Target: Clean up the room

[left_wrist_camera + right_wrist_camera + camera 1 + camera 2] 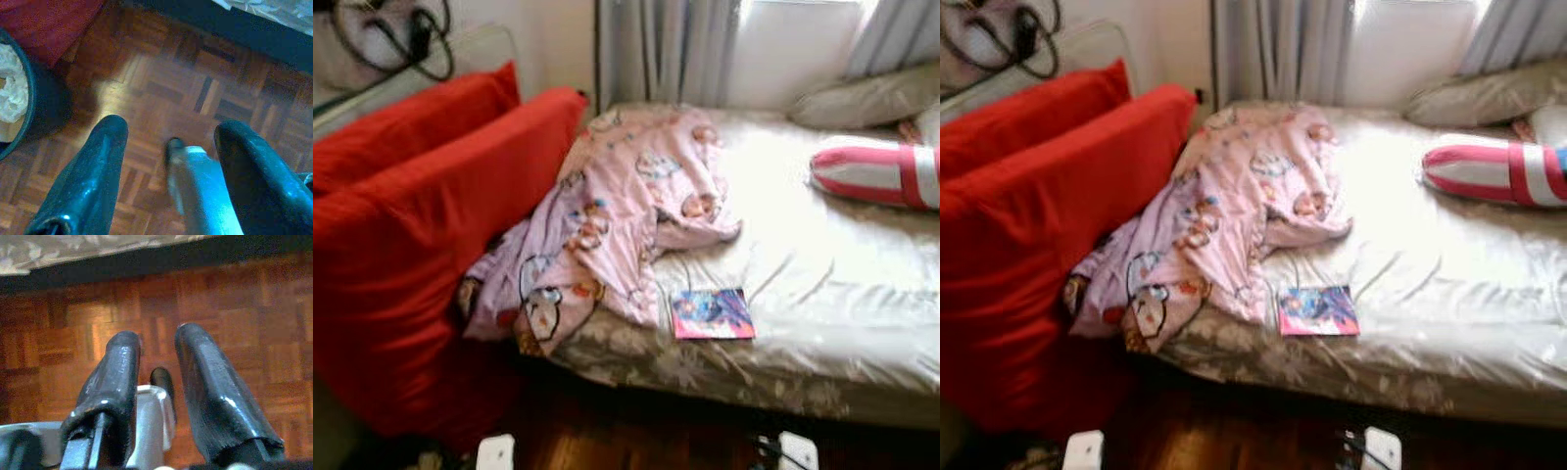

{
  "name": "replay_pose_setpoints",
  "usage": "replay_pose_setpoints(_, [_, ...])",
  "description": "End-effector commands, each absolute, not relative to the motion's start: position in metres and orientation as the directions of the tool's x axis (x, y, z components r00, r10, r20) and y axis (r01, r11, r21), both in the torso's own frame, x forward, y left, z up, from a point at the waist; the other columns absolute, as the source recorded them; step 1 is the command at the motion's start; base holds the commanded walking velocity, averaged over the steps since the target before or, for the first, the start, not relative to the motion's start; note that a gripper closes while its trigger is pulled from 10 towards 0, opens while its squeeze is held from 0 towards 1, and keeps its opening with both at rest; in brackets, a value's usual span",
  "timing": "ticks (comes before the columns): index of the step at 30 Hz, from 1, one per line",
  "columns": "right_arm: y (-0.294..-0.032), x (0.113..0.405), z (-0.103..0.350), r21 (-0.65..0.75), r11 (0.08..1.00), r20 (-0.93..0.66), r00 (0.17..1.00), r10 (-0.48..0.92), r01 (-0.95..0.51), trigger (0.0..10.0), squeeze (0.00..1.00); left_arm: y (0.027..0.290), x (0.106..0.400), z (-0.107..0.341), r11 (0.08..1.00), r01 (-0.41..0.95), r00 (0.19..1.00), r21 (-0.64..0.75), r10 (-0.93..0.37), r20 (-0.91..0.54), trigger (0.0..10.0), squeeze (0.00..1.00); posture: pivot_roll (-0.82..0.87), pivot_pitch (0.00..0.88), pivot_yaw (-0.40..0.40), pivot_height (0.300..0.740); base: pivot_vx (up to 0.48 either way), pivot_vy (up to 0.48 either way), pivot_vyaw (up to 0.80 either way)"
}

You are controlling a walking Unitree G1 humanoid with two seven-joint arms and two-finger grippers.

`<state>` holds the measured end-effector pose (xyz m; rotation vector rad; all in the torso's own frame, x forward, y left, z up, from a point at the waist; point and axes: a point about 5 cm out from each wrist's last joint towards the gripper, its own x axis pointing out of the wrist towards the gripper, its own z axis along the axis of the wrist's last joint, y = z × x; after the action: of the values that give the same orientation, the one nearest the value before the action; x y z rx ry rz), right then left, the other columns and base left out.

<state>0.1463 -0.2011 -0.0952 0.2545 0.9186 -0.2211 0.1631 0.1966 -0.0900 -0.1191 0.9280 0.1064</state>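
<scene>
Bed (822, 294) with rumpled pink cartoon-print blanket (617, 215) and small colourful book (712, 314) near its front edge.

Blanket is bunched over the bed's left side, one end spilling down against the big red cushions (421, 225) that lean beside the bed; the book lies flat on the pale sheet, just beside the blanket's hem. A pink-and-white striped bolster (876, 174) rests at the far right, with a beige pillow (862, 98) behind it by the curtained window. Both arms hang low over the parquet floor (161, 93): left gripper (168, 142) has its fingers spread wide and holds nothing, near a dark round bin (29, 103); right gripper (156, 352) has a narrow gap between its fingers, also holding nothing.
</scene>
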Motion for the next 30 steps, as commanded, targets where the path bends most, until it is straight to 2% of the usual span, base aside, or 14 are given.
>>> replay_pose_setpoints(1, [-0.193, 0.154, -0.093, 0.147, 0.946, -0.788, 0.613, -0.064, 0.288, 10.0, 0.00, 0.205, 0.157, -0.091, 0.989, -0.144, 0.575, -0.031, 0.058, -0.816, 10.0, 0.00, 0.01, 0.000, 0.012, 0.740, 0.247, 0.000, 0.00])
replay_pose_setpoints(18, [-0.194, 0.161, -0.090, 0.148, 0.948, -0.774, 0.629, -0.065, 0.280, 10.0, 0.00, 0.205, 0.161, -0.090, 0.988, -0.150, 0.585, -0.035, 0.060, -0.808, 10.0, 0.00, 0.02, 0.000, 0.009, 0.740, 0.303, 0.000, 0.00])
replay_pose_setpoints(30, [-0.198, 0.166, -0.088, 0.142, 0.943, -0.766, 0.636, -0.088, 0.302, 10.0, 0.00, 0.205, 0.164, -0.088, 0.988, -0.149, 0.593, -0.039, 0.058, -0.803, 10.0, 0.00, 0.02, 0.051, 0.003, 0.740, 0.274, 0.000, 0.00])
